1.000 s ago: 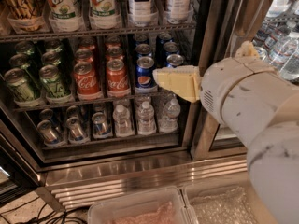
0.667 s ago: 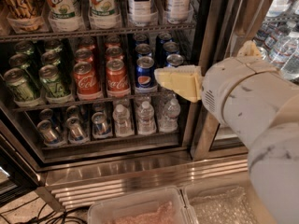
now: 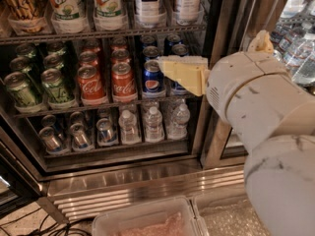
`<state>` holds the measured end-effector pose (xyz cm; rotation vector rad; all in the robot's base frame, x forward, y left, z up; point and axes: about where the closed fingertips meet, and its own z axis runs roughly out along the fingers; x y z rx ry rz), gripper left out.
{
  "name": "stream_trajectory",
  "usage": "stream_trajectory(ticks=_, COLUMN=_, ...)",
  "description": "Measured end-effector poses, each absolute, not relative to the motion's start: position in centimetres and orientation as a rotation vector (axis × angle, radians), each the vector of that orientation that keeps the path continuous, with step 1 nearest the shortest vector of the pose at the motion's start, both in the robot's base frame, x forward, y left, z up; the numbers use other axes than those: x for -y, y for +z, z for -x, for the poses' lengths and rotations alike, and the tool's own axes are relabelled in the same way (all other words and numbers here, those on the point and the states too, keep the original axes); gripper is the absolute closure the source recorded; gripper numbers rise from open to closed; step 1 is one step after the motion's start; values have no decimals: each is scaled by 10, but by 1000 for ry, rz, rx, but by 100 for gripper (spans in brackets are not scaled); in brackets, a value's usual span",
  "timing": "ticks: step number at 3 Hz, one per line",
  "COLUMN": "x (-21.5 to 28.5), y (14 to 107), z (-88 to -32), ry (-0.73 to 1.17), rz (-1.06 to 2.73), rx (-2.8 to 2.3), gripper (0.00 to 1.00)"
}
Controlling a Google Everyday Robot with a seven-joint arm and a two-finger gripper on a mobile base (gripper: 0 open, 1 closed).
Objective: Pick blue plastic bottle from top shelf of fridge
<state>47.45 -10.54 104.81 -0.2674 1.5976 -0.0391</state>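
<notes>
FRIDGE RUN: The robot arm's cream-coloured, wedge-shaped gripper (image 3: 165, 65) hovers before the stocked stainless-steel, glass-doored fridge (image 3: 128, 178). It sits level with the rack of cans below the flat grey front rail of the wire top shelf (image 3: 98, 35). The blue plastic bottle (image 3: 148, 4), clear-walled and upright with a navy-and-white label, stands in a clear tray just above that rail, its cap out of view past the upper edge. A second bottle (image 3: 188, 1) with the same label stands just beside it. The gripper lies roughly flat, its tip almost straight beneath the stretch of rail under the target bottle, covering part of a blue Pepsi can (image 3: 151, 77) one rack below the rail. The jaws are wide open (nothing shows in their hold, and the bottle is untouched on its shelf). The coming move looks to turn on height. The bottle lies above the jaws, beyond the rail, with its long axis vertical. The arm would likely have to rise clear of the rail before going in, then take the bottle across its body while keeping off the twin beside it.
</notes>
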Motion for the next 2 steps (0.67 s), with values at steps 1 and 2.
stream_trajectory(ticks=1, x=123, y=1060, z=-480, ry=-57, rz=186, rx=-1524, gripper=17)
stream_trajectory(ticks=2, x=134, y=1063, z=-490, ry=-75, rz=140, rx=-1489, gripper=20)
